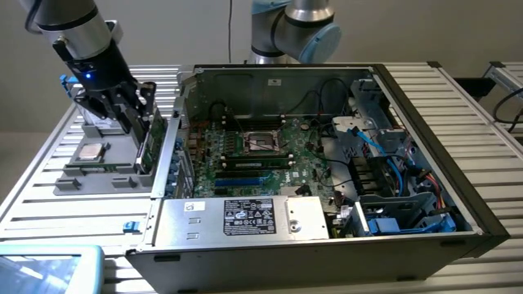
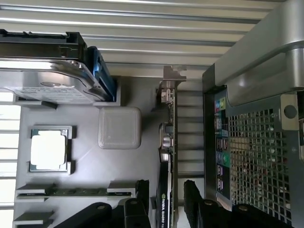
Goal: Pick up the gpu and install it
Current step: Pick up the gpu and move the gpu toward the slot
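Gpu point(image 2: 167, 156) stands on edge in parts tray point(image 2: 85, 142), just beside PC case point(image 1: 286, 263). Gripper point(image 2: 166, 197) fingers apart, astride card, not clamped. Prob. light, stiff, fragile; pinch flat faces near top edge.

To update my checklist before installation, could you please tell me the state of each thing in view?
gpu: upright on its edge in the tray, not gripped.
gripper: open, straddling the gpu.
computer case: side open, interior exposed.
processor chip: lying flat in its tray pocket.
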Robot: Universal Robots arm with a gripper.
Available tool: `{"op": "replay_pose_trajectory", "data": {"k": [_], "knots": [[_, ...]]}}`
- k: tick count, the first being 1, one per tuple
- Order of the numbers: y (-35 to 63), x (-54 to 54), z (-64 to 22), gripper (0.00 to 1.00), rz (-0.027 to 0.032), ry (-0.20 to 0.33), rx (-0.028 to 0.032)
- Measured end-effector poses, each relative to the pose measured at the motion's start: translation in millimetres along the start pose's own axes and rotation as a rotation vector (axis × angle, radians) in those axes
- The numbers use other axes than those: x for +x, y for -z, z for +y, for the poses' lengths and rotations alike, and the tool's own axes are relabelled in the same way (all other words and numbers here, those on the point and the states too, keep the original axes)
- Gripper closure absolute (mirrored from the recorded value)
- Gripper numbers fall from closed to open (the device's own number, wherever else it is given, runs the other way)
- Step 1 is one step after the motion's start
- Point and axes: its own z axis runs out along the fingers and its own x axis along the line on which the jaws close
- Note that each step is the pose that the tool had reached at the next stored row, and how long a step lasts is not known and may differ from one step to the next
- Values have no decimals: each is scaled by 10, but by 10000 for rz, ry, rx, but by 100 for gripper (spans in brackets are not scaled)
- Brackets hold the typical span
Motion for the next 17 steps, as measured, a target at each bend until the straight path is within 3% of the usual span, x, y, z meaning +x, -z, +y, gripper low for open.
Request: {"op": "replay_pose_trajectory", "data": {"k": [7,17], "knots": [[-101,10,-39,56,-49,-11,-184],[-239,17,-91,56,-50,-53,-586]]}}
